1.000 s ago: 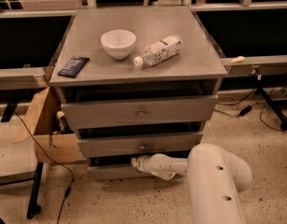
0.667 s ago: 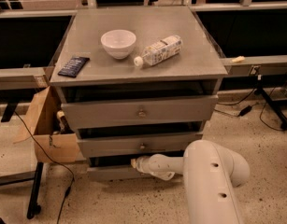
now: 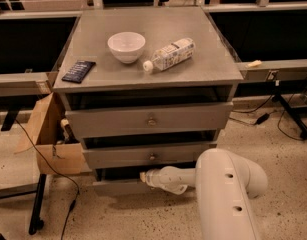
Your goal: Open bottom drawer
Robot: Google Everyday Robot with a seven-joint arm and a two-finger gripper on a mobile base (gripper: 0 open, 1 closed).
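The bottom drawer (image 3: 115, 186) is the lowest grey front of the cabinet, near the floor, with a dark gap above it. My white arm reaches in from the lower right, and the gripper (image 3: 144, 177) sits against the drawer front at its centre, where the knob is hidden behind it. Above are the middle drawer (image 3: 148, 155) and the top drawer (image 3: 148, 120), each with a small brass knob.
On the cabinet top (image 3: 93, 76) lie a white bowl (image 3: 126, 46), a plastic bottle on its side (image 3: 169, 55) and a dark packet (image 3: 78, 71). A cardboard box (image 3: 50, 139) stands at the cabinet's left. Cables run over the speckled floor.
The arm's big white link has shifted slightly left and nearer the camera. The gripper stays at the bottom drawer front.
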